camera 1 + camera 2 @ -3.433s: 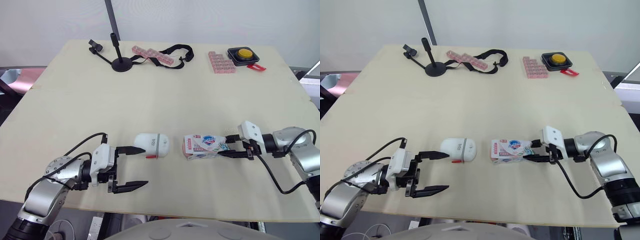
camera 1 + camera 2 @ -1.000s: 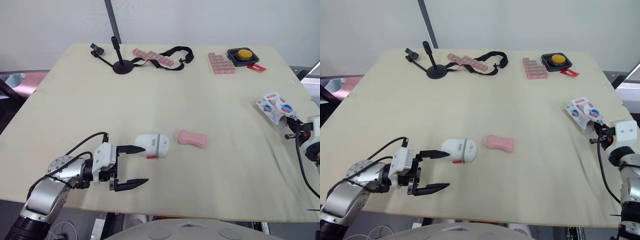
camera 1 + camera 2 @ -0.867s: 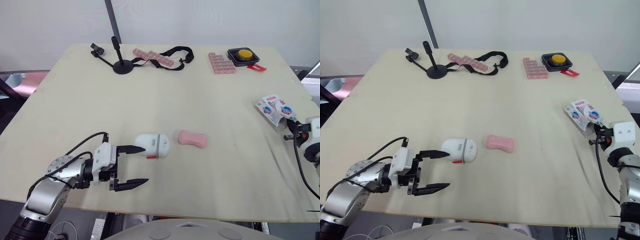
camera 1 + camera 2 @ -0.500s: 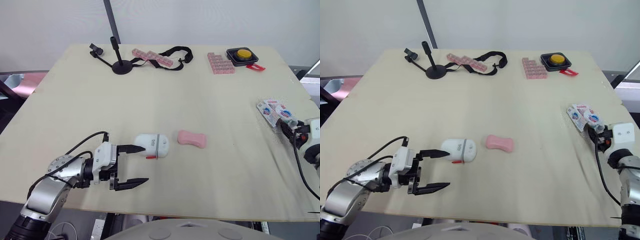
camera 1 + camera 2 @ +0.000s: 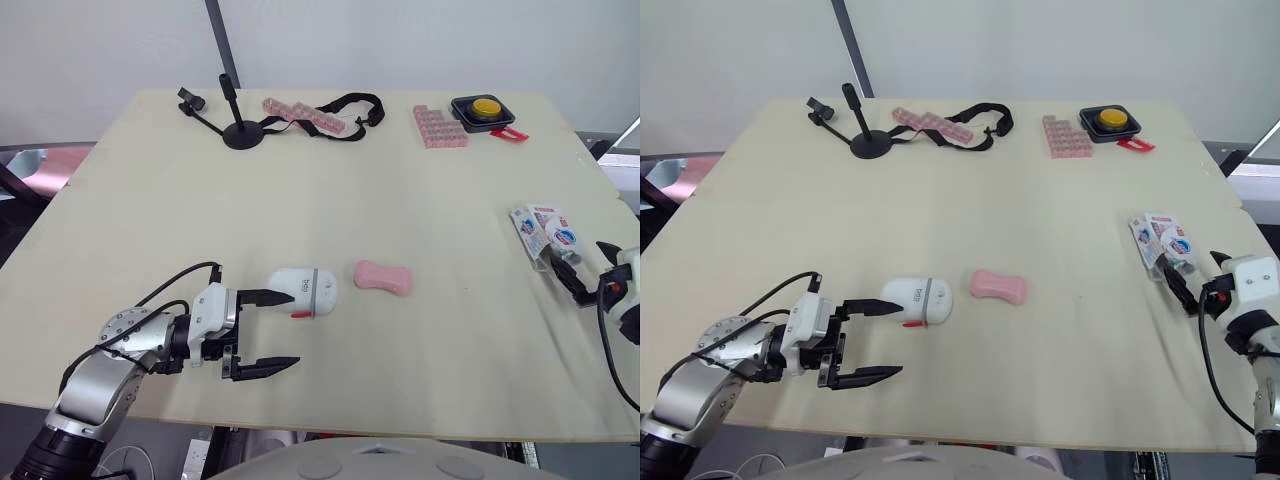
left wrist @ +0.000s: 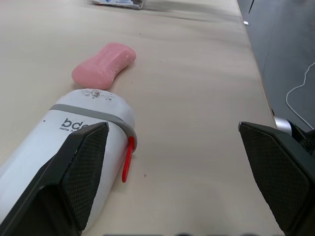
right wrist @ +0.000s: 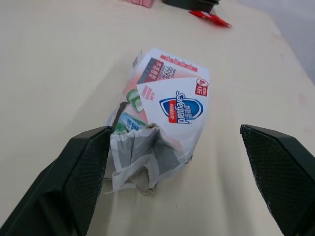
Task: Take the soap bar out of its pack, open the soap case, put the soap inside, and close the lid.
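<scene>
The pink soap bar [image 5: 384, 277] lies bare on the table, just right of the white soap case [image 5: 303, 289], whose lid is down with a red latch [image 6: 128, 160] on its side. My left gripper [image 5: 268, 332] is open at the case's left end, one fingertip touching or nearly touching it, the other spread toward the table's front edge. The torn, empty soap pack [image 5: 1158, 243] lies near the table's right edge. My right gripper [image 5: 1186, 262] is open just to the right and front of the pack, its fingers [image 7: 78, 167] spread wide on either side and not touching the pack [image 7: 165, 101].
At the table's back stand a black stand [image 5: 240, 128], pink segmented boxes with a black strap [image 5: 320, 110], a pink block [image 5: 440, 126] and a yellow button in a black box [image 5: 484, 108]. The table's right edge [image 5: 625, 215] runs close by the pack.
My right gripper has moved the pack across the table to the right edge, let go of it and opened. The left arm, the case and the soap have not moved.
</scene>
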Robot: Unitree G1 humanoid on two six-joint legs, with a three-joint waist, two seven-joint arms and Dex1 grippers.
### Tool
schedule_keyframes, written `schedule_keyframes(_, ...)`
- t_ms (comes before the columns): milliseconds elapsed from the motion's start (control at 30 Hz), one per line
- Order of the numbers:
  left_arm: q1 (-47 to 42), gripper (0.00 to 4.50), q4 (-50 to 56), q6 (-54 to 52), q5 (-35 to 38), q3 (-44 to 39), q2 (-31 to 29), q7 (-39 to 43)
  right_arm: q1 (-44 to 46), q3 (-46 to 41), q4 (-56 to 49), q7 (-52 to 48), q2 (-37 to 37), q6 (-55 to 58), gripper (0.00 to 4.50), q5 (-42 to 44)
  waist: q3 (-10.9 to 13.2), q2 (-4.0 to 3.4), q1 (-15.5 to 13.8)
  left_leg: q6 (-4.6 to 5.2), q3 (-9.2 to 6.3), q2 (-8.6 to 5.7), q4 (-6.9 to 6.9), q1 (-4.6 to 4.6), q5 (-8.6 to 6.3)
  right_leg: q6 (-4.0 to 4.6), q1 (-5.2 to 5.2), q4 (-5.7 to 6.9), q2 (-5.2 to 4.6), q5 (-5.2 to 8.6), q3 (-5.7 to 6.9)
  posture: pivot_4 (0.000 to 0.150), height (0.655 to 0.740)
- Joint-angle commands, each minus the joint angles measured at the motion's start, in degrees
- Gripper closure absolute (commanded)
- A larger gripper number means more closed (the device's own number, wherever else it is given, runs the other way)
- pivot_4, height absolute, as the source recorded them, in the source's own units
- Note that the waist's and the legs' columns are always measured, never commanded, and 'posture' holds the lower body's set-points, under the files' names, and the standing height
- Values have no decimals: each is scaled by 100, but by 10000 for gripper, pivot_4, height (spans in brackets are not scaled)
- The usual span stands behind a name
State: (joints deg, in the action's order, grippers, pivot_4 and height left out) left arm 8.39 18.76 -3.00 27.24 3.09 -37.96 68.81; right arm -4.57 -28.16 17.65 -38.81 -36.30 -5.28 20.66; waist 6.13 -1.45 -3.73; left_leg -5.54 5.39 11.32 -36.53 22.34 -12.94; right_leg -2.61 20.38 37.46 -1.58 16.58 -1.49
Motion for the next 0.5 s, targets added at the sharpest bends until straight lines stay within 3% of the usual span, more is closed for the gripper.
schedule_keyframes(33,-55,0,11,68,9,-14,-12,25,103,-280,-45,-363,-121,-356,548,310,0,0,0,0,0,0,0,0,0,0,0,0,0,0,0,1500,7385)
schedule_keyframes(300,-45,0,-19,51,24,-75,-48,9,190,160,-1112,-2116,-328,-351,548,1051,-1,-1,4,3,-1,1,0,0,0,0,0,0,1,0,4,1500,7385)
schedule_keyframes(500,-210,0,-152,27,-73,-190,-149,-72,-479,1057,-2388,-3600,-579,128,548,1424,-2,0,-74,27,-4,2,0,0,-13,0,0,-6,0,0,11,1500,7385)
